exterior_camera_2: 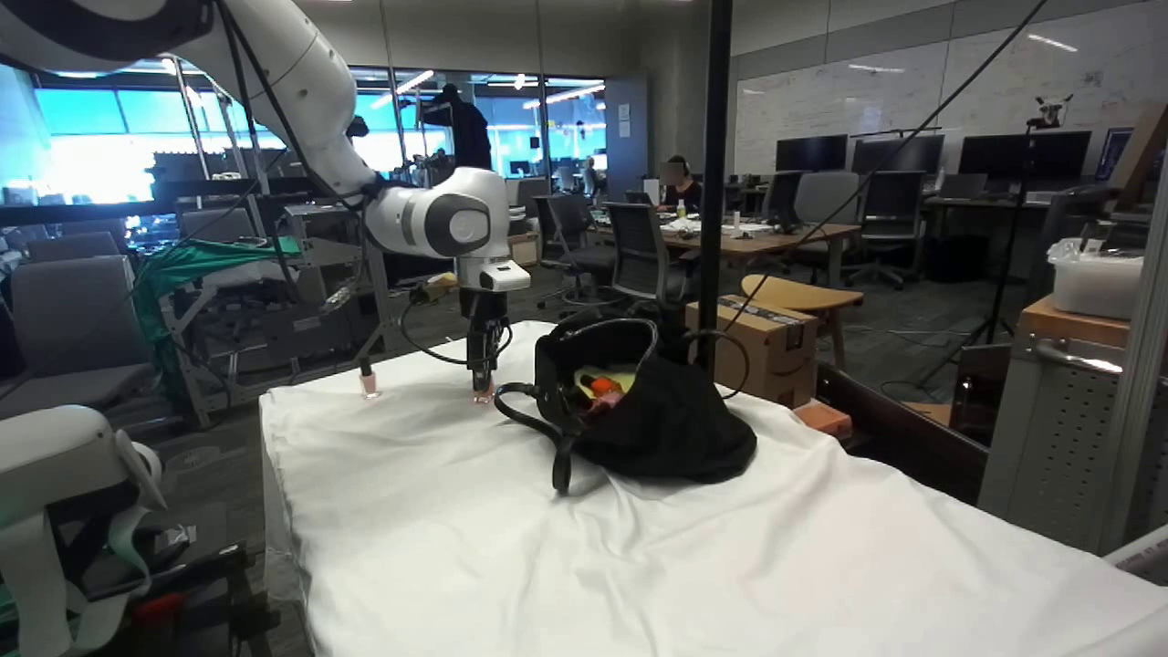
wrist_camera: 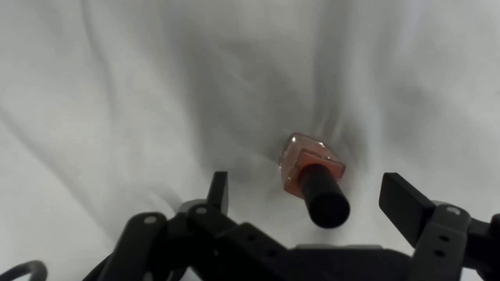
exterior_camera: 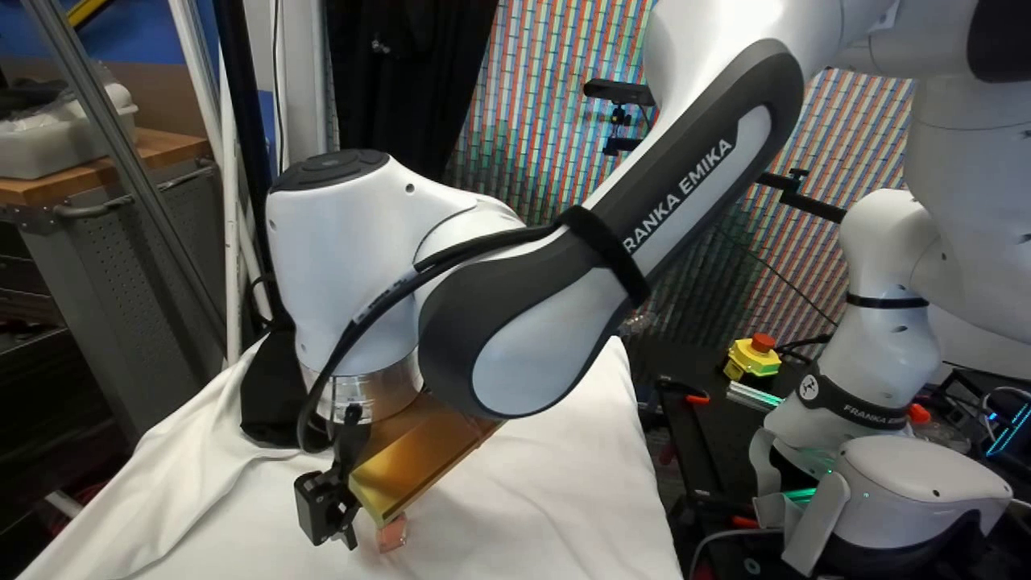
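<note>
1. We see a squarish, pinkish glass bottle (wrist_camera: 312, 177) with a cylindrical black cap (wrist_camera: 325, 199), upright on wrinkled white cloth (wrist_camera: 117, 117).
2. The gripper (wrist_camera: 308, 195) spreads its jaws wide on either side, holding nothing.
3. Nearby we find a slumped black bag (exterior_camera_2: 671, 429); farther off, a similar bottle (exterior_camera_2: 369, 385).

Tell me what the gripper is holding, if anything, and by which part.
Nothing is held: the gripper is open, with the nail polish bottle and its black cap showing between the fingers, a gap on each side.
</note>
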Robot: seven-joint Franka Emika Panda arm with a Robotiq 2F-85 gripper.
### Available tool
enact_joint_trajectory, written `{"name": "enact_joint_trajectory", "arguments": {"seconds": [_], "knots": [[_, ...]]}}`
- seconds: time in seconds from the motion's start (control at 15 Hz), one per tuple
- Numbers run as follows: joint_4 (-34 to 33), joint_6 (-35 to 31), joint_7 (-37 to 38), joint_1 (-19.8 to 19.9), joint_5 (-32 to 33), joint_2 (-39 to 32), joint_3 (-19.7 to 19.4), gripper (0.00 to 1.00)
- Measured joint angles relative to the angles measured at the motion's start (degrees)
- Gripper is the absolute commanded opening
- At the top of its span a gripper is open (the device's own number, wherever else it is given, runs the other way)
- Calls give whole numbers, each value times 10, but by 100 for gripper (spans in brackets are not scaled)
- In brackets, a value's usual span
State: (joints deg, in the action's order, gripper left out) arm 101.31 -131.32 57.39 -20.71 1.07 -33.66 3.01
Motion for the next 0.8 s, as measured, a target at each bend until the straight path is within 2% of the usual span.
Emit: {"name": "enact_joint_trajectory", "arguments": {"seconds": [0.8], "knots": [[30, -53, -5, 9, -1, -10, 0, 100]]}}
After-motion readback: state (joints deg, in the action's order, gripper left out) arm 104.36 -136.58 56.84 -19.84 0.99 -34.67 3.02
